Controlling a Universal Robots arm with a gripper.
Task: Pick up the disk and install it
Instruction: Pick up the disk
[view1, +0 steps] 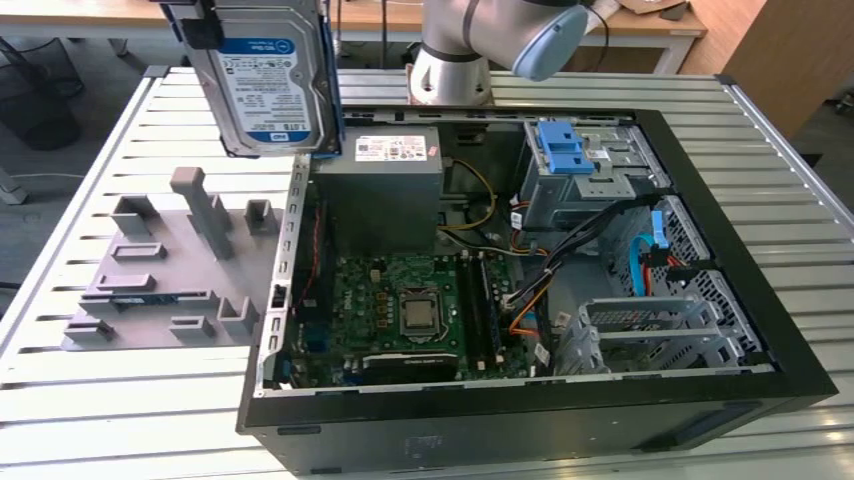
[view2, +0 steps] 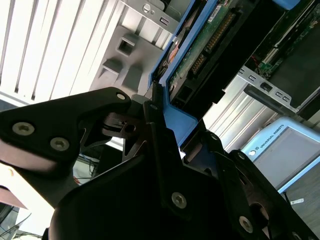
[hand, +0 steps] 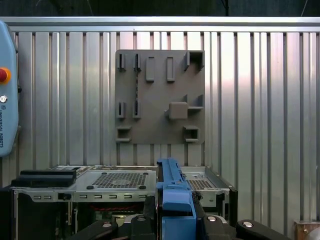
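The disk (view1: 267, 85), a silver hard drive with a white-and-blue label in a blue bracket, hangs upright in the air above the far left corner of the open computer case (view1: 747, 330) in the exterior view. My gripper (view2: 160, 107) is shut on the disk's blue bracket (view2: 175, 117), with the black fingers (view2: 150, 125) pressed against its edge. The drive's green circuit board (view2: 210, 40) faces the second wrist camera. In the first wrist view the bracket's edge (hand: 172, 192) stands between the gripper's fingers (hand: 145, 222).
Inside the case lie a green motherboard (view1: 414, 310), a grey power supply (view1: 380, 165) and a drive cage with a blue latch (view1: 567, 150). A grey fixture plate (view1: 160, 290) with upright pegs sits on the slatted table at the exterior view's left. The arm's base (view1: 447, 70) stands behind the case.
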